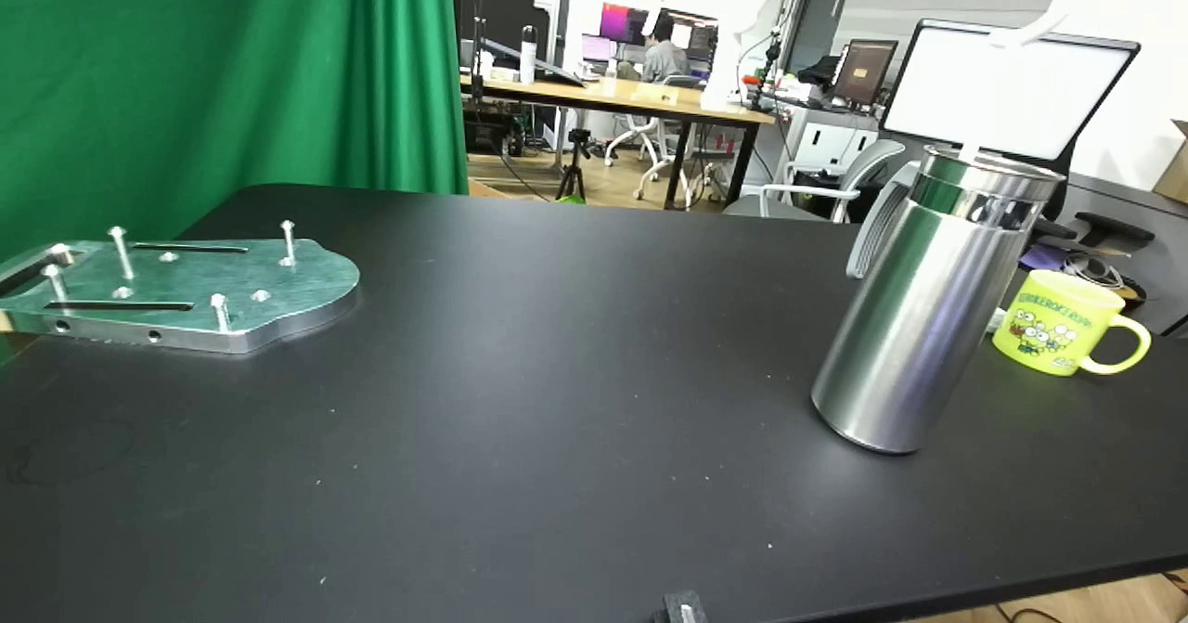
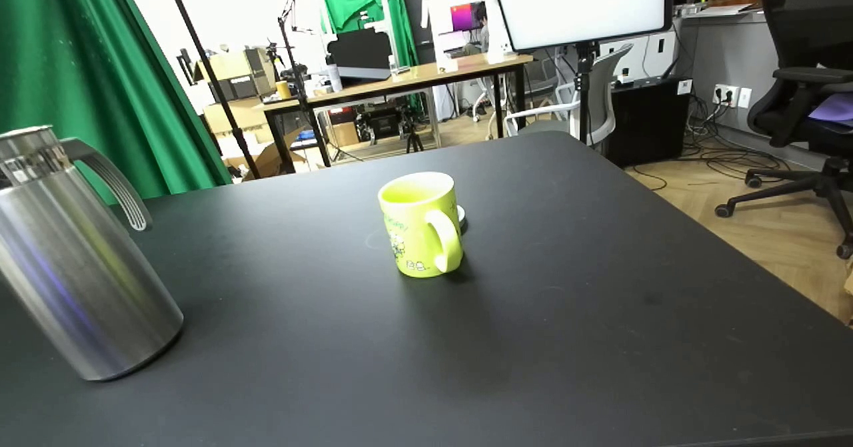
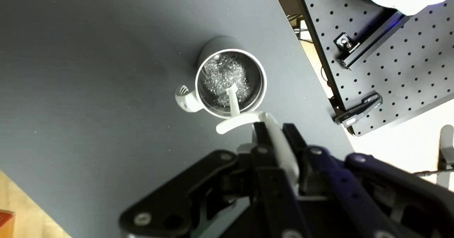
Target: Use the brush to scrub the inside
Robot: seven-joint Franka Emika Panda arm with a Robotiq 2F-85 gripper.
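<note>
- The gripper (image 3: 276, 129) is clamped on the white brush (image 3: 244, 118), gripping its handle just behind the curved hook.
- The brush's stem runs down into the open stainless-steel jug (image 1: 928, 317), which stands on the black tabletop (image 1: 557, 372); scrubbing looks under way, though I can't tell bristles from glinting steel in there.
- I'd guess the brush is light, stiff plastic that could twist if pinched loosely; its handle is the right place to hold.
- The jug's smooth wall looks slippery, so I'd steady it by the curved side handle (image 2: 118, 184).
- Apart from it sits a yellow-green cartoon mug (image 2: 416, 234).
- Behind, a green curtain (image 1: 232, 66) hangs, and someone (image 1: 663, 58) sits beyond a wooden desk (image 1: 548, 89).
</note>
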